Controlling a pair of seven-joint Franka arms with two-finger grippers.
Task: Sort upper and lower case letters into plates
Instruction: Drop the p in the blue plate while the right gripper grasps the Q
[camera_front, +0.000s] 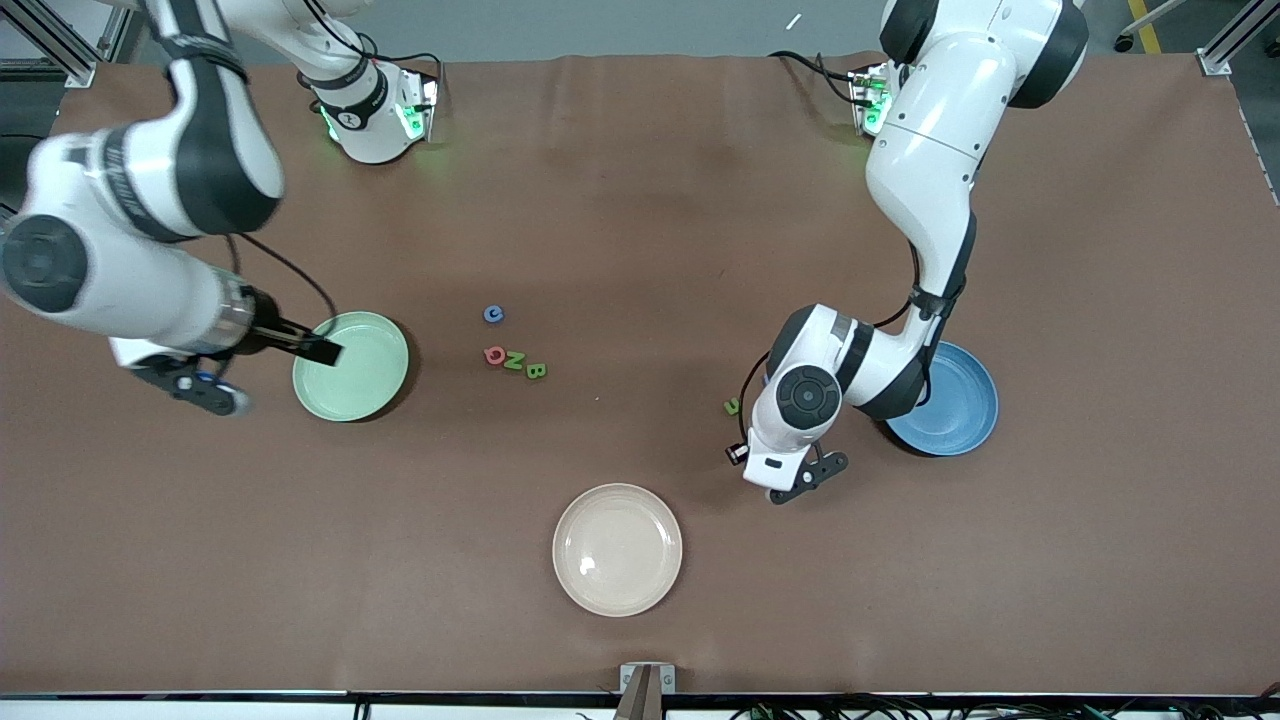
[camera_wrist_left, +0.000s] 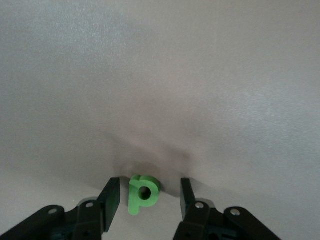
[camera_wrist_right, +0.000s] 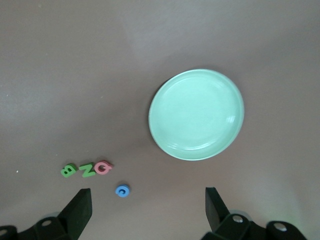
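Note:
My left gripper (camera_wrist_left: 150, 184) is open and low over the table, one finger on each side of the green p (camera_wrist_left: 143, 194), which lies flat. In the front view its fingers are hidden under the left hand (camera_front: 797, 410), beside the blue plate (camera_front: 955, 405). A small green letter (camera_front: 732, 406) lies by that hand; I cannot tell which one. My right gripper (camera_front: 318, 350) is open wide and empty, up over the rim of the mint plate (camera_front: 360, 380). Blue G (camera_front: 493, 314), red Q (camera_front: 494, 355), green N (camera_front: 514, 361) and green B (camera_front: 536, 371) lie mid-table. The blue x and m are out of view.
A cream-white plate (camera_front: 617, 549) stands empty near the front camera. The right wrist view shows the mint plate (camera_wrist_right: 196, 114) empty, with G (camera_wrist_right: 122, 190), Q (camera_wrist_right: 103, 167), N (camera_wrist_right: 87, 170) and B (camera_wrist_right: 68, 171) beside it. The left arm covers part of the blue plate.

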